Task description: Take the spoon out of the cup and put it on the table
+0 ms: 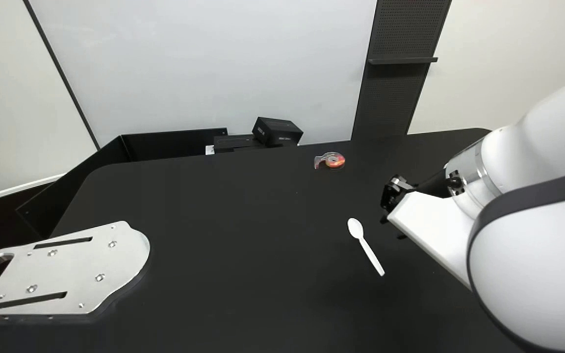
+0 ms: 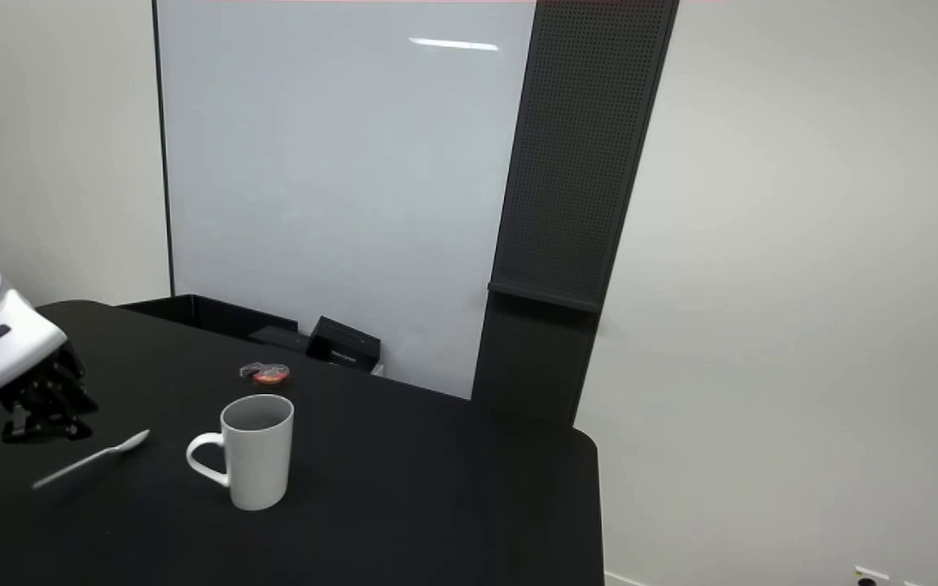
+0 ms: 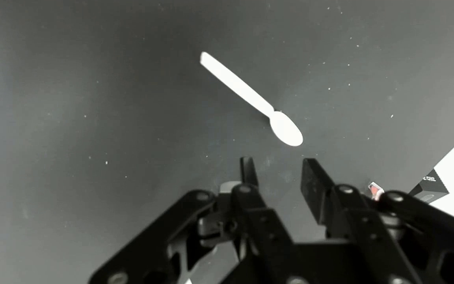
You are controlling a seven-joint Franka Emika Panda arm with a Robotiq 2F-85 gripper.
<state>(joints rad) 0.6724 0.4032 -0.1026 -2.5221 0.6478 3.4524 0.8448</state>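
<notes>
The white spoon lies flat on the black table [image 1: 238,220], in both exterior views [image 1: 355,228] [image 2: 133,441] and in the wrist view [image 3: 246,92]. The white cup [image 2: 264,460] stands upright on the table, its handle towards the spoon. The arm hides the cup in an exterior view. In the wrist view a small pale patch beside a finger may be part of the cup. My gripper [image 3: 277,165] is open, with nothing between its fingers. It hovers above the table near the spoon's bowl end, apart from it, in both exterior views [image 1: 393,228] [image 2: 70,419].
A red and clear tape dispenser [image 1: 334,160] lies towards the back of the table, also in an exterior view [image 2: 268,373]. A silver metal plate [image 1: 71,274] sits at a table edge. Black boxes [image 1: 277,131] and a black tray [image 1: 174,144] are behind the table by the wall.
</notes>
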